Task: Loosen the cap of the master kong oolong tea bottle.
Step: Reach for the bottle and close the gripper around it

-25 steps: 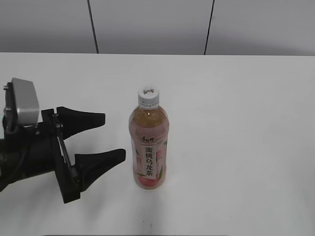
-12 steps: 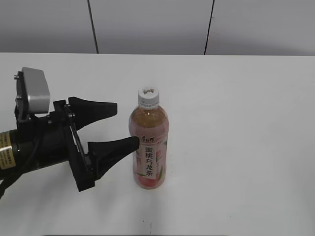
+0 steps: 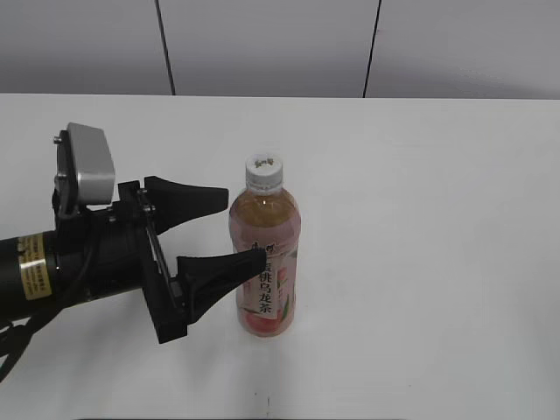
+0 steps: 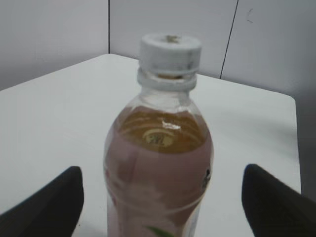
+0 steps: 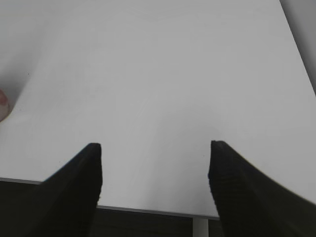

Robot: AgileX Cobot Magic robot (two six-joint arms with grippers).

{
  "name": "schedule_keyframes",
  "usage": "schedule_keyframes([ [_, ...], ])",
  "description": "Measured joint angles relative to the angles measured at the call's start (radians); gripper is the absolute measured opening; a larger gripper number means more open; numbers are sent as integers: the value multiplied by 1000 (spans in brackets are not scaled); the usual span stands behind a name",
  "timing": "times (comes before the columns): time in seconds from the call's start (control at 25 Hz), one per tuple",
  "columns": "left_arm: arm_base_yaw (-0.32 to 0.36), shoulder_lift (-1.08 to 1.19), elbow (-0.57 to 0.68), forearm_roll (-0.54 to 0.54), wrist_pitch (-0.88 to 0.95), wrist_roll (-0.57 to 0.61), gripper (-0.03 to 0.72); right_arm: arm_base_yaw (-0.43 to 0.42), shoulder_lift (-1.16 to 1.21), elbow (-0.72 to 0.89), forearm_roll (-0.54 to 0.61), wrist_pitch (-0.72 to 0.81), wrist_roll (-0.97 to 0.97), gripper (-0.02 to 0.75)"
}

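The master kong oolong tea bottle (image 3: 265,262) stands upright on the white table, pale amber tea inside, pink-and-white label with dark Chinese characters. Its white cap (image 3: 264,171) is on top. In the left wrist view the bottle (image 4: 158,168) fills the middle with the cap (image 4: 170,53) above. My left gripper (image 3: 243,229) is open, its black fingers reaching either side of the bottle's body; I cannot tell if they touch it. In the left wrist view the jaws (image 4: 160,197) stand wide apart. My right gripper (image 5: 154,148) is open and empty over bare table near its front edge, out of the exterior view.
The white table (image 3: 420,219) stretches to a grey panelled wall (image 3: 262,44) at the back. In the right wrist view the table's front edge (image 5: 148,211) lies just under the jaws, and a pink bit of the bottle's base (image 5: 3,103) shows at the far left.
My left gripper has moved right toward the bottle, staying open; its fingers now flank the bottle body. The bottle has not moved.
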Motion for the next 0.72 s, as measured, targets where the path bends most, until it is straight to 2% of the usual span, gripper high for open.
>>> schedule_keyframes([
  [0.72, -20, 112, -137, 34, 1, -37, 591, 0, 0, 0, 0, 0, 0, 512],
])
